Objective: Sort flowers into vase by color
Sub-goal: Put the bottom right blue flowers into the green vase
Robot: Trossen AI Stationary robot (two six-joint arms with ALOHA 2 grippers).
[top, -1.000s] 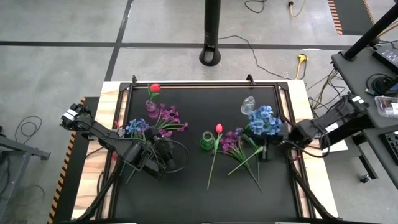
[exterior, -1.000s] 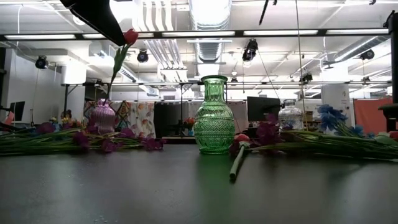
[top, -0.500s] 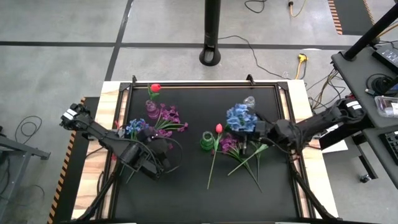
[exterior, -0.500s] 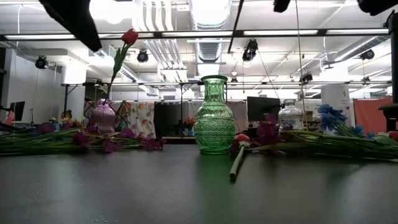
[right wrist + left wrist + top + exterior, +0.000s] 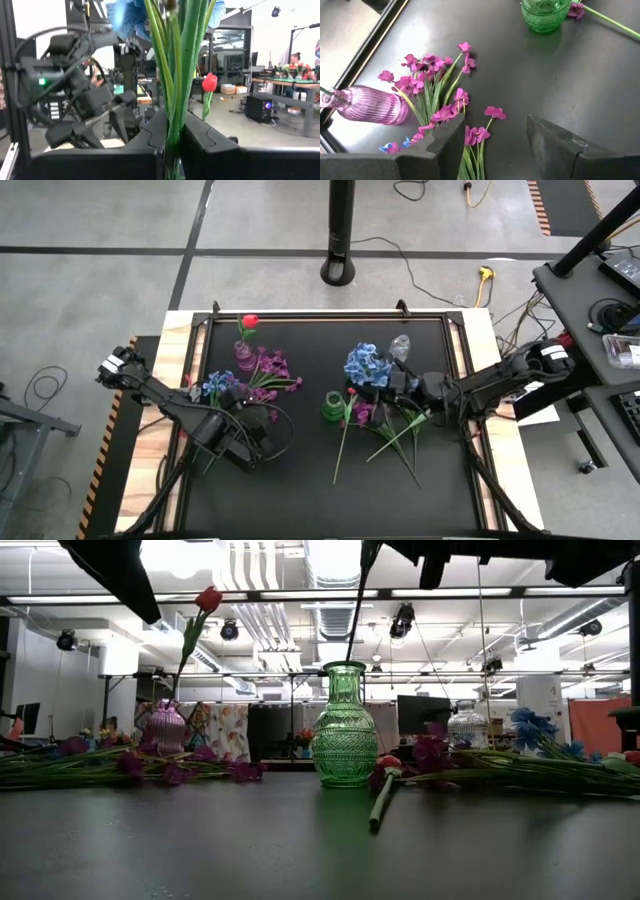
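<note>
Blue clustered flowers (image 5: 366,366) hang upright, stems clenched in the right gripper (image 5: 172,137), just beside the green glass vase (image 5: 332,406) mid-tabletop; left gripper (image 5: 492,145) hovers unclenched over purple sprays (image 5: 432,87).

You have three vases on the table: one green glass vase (image 5: 332,406), one pink ribbed vase (image 5: 243,355) and one clear glass vase (image 5: 399,346). You can count two red tulips, one standing in the pink vase (image 5: 250,321) and one lying beside the green vase (image 5: 351,392). Blue flowers come in three bunches: one lifted cluster (image 5: 367,365), one lying at the left and one lying at the right. Purple sprays lie in two piles, one near the pink vase (image 5: 272,367) and one right of the green vase (image 5: 368,412). Two arms are in view.
</note>
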